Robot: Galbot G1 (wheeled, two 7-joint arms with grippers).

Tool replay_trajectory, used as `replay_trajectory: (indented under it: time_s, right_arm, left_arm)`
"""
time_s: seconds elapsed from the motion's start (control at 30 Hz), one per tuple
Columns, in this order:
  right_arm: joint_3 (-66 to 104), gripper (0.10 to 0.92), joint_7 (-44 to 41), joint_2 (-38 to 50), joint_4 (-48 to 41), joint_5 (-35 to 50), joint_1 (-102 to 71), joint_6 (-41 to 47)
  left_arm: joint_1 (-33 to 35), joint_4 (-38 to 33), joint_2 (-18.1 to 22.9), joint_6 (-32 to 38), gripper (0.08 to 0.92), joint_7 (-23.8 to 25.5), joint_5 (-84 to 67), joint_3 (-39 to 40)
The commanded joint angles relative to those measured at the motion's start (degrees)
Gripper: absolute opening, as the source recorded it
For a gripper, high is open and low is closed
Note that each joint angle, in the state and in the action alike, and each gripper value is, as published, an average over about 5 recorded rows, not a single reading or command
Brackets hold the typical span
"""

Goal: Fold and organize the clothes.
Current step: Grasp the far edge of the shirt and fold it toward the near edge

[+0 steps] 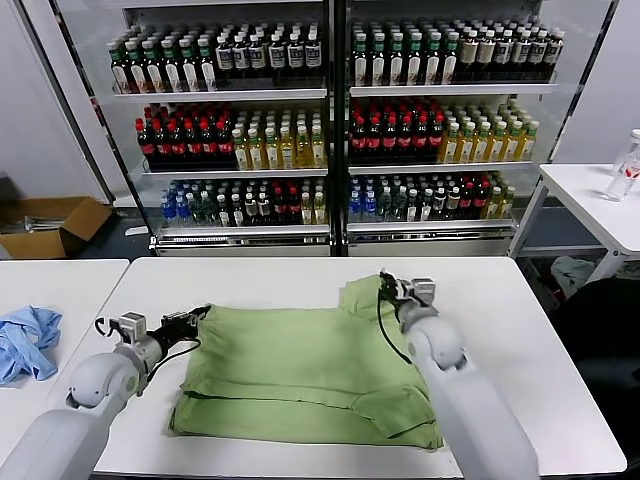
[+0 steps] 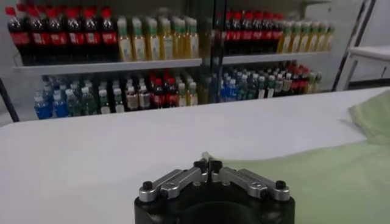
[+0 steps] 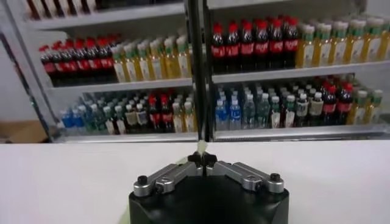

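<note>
At the shirt's two far corners, both grippers are pinching cloth.

The left gripper (image 1: pixel 200 315) is holding the shirt (image 1: pixel 300 375) up by its left far corner, while the right gripper (image 1: pixel 385 290) is nipping a raised flap at the right far corner, likely so that both can carry one fold together. The shirt is lying partly folded mid-table (image 1: pixel 500 300). Blue cloth (image 1: pixel 25 340) is sitting well left on another table; bottle shelves (image 1: pixel 330 120) are standing behind; nothing is blocking the fold.

A shop-like test space: glass-door drink coolers (image 1: pixel 330 120) full of bottles (image 1: pixel 240 145), white tables (image 1: pixel 300 275), cardboard box (image 1: pixel 50 225).
</note>
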State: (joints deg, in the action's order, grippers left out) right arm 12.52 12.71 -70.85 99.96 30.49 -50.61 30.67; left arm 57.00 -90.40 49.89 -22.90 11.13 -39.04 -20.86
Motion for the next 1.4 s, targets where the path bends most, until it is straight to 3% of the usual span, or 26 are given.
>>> replay_trajectory:
  time_s: [0.03,0.43,1.0,1.23,1.4]
  right_arm:
    - [5.0,0.105,2.4,7.3,25.8,-0.8,-22.0,2.1]
    - [12.1,0.105,3.0,9.9,32.4,-1.7,-32.3,2.5]
    - [12.5,0.105,2.2,5.6,35.4,-8.7,-46.7,1.9]
    - [11.4,0.134,2.5,4.7,34.2,-11.4,-47.0,1.6]
    - [13.0,0.248,3.1,5.1,36.6,-11.9,-46.6,1.4]
  left_arm:
    - [11.1,-8.6,-1.1,1.4,0.084,-1.2,-3.2,-6.9]
    - [16.4,-11.0,-2.4,0.6,0.084,3.3,-2.8,-10.8]
    - [24.7,-15.0,-2.6,-6.8,0.084,11.9,8.6,-15.7]
    - [23.4,-15.5,-1.8,-5.6,0.104,8.7,11.3,-14.7]
    - [23.4,-18.0,-1.5,-2.2,0.234,1.0,7.8,-15.0]
